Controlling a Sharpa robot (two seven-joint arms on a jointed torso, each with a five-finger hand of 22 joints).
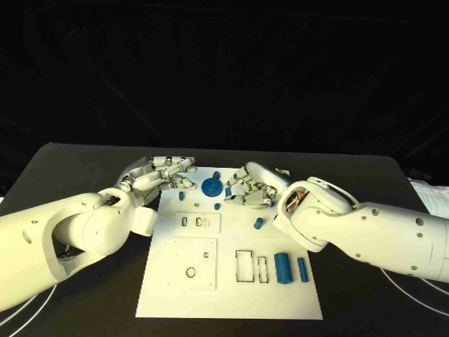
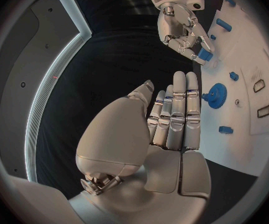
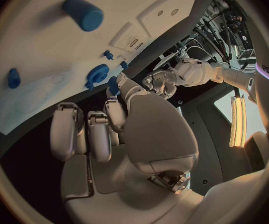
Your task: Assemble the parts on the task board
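Two white robot arms meet over the far end of a white task board (image 1: 229,281) on a black worktop (image 1: 73,168). The left hand (image 1: 162,175) hovers at the board's far left corner, its fingers (image 2: 174,117) lying straight and side by side, gripping nothing, as the left wrist view shows. The right hand (image 1: 251,187) hangs over the board's far middle with its fingers curled in; the left wrist view shows a small blue part (image 2: 204,56) at its fingertips, seemingly pinched there, though the grip itself is hard to make out.

A blue gear (image 1: 212,187) lies on the board between the two hands, just beside the right one. Small blue pegs sit near it: one (image 1: 181,196) on the left-hand side and one (image 1: 215,207) just in front of the gear. Another blue peg (image 1: 258,223) stands close to the right forearm. Two blue cylinders lie side by side near the board's right edge, the thicker one (image 1: 282,267) to the left of the thinner one (image 1: 302,269), next to a row of rectangular slots (image 1: 245,266).
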